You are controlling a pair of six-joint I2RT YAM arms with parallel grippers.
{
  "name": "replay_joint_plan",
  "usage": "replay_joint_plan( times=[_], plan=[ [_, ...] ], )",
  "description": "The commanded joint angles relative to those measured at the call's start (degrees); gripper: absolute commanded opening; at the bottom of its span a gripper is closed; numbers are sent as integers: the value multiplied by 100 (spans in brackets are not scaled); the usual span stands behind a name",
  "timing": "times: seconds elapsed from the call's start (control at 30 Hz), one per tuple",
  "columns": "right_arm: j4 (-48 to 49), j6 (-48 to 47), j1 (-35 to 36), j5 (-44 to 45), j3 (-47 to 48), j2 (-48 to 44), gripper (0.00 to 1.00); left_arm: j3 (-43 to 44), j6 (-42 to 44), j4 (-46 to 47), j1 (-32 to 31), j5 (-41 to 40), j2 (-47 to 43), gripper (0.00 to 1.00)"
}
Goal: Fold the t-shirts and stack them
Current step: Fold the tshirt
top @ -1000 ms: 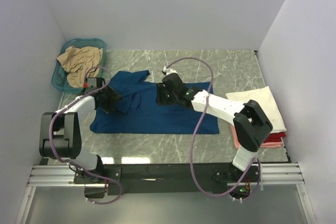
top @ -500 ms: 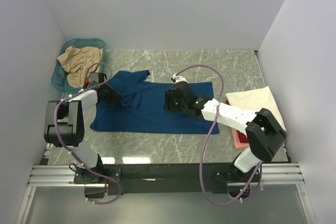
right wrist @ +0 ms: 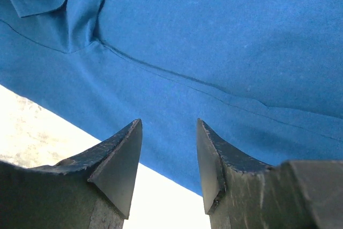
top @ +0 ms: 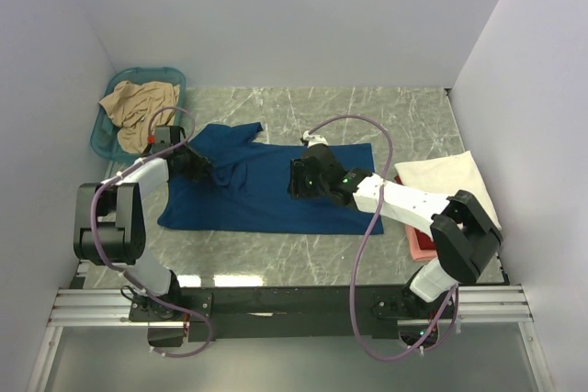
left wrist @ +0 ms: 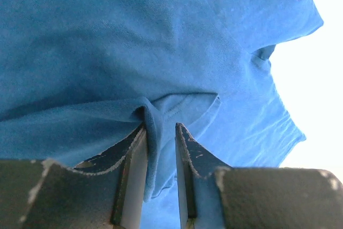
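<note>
The blue t-shirt (top: 266, 197) is lying spread across the middle of the counter (top: 367, 117), its far left part rumpled. The left tool (left wrist: 161, 127) is closing on a raised fold of it. The right tool (right wrist: 169, 123) is poised over its middle, fingers spread, nothing between them. A tan t-shirt (top: 138, 106) is sitting in the basket (top: 147, 72); a cream t-shirt (top: 450, 176) is lying folded at the right.

Bare desk (top: 404, 109) lies open behind the dark blue t-shirt (top: 266, 204) and along its near side. The teal basket (top: 152, 71) blocks the far-left corner; the stack of folded t-shirts (top: 450, 181) fills the right edge.
</note>
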Motion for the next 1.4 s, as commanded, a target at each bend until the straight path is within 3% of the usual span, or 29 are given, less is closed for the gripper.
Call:
replay_joint_plan(
  times=[0.0, 0.7, 1.07, 1.37],
  plan=[
    [202, 24, 29, 43, 121, 30, 52, 82, -34, -16, -162, 125, -301, 32],
    [246, 59, 29, -124, 253, 285, 51, -130, -105, -183, -532, -358, -240, 32],
    [176, 50, 29, -150, 350, 338, 51, 292, -122, -174, -542, -349, 85, 7],
    [115, 24, 29, -141, 420, 364, 51, 380, -386, 98, -235, -86, 129, 6]
  ],
)
